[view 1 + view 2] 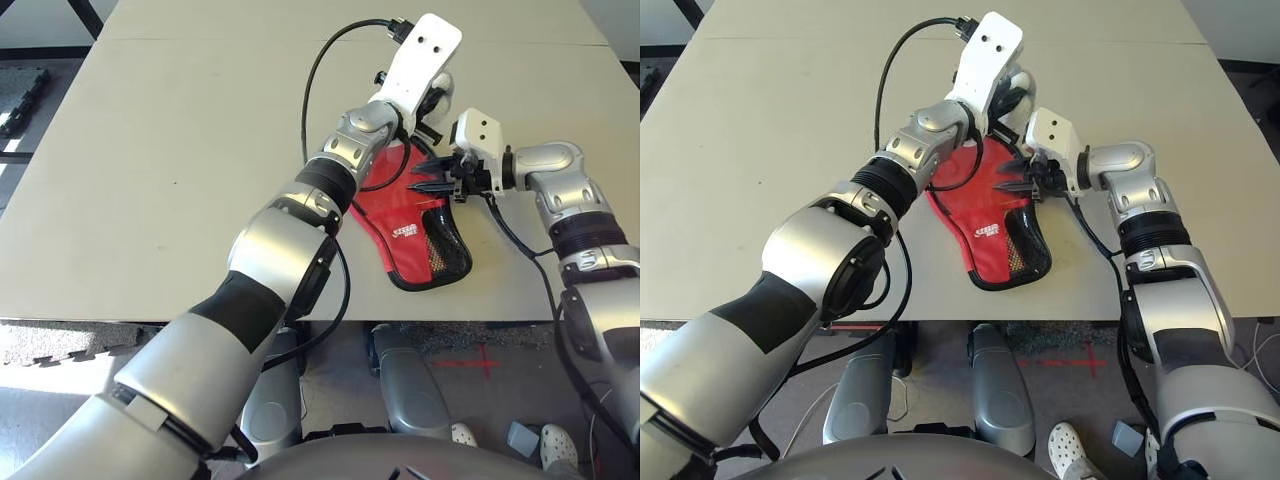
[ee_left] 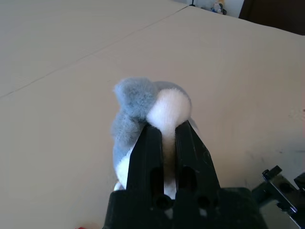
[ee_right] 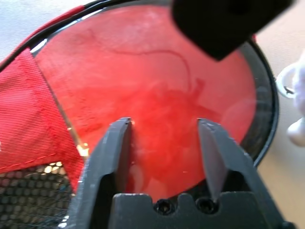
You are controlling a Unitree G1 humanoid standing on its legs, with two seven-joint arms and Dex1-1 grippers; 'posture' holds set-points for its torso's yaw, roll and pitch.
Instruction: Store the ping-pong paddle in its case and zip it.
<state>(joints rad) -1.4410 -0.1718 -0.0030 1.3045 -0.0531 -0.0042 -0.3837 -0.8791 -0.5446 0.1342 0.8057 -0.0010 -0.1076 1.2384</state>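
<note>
The case lies flat on the table, red side up, with its black mesh pocket toward the near edge. Through its clear round panel the red face of the ping-pong paddle shows; the handle is hidden. My right gripper hovers open just over that panel, nothing between its fingers, and it points left above the case's middle. My left gripper is shut on a small grey and white plush charm at the case's far end.
The beige table stretches wide to the left and beyond the case. A black cable loops above the left wrist. The table's near edge runs just below the case's mesh end.
</note>
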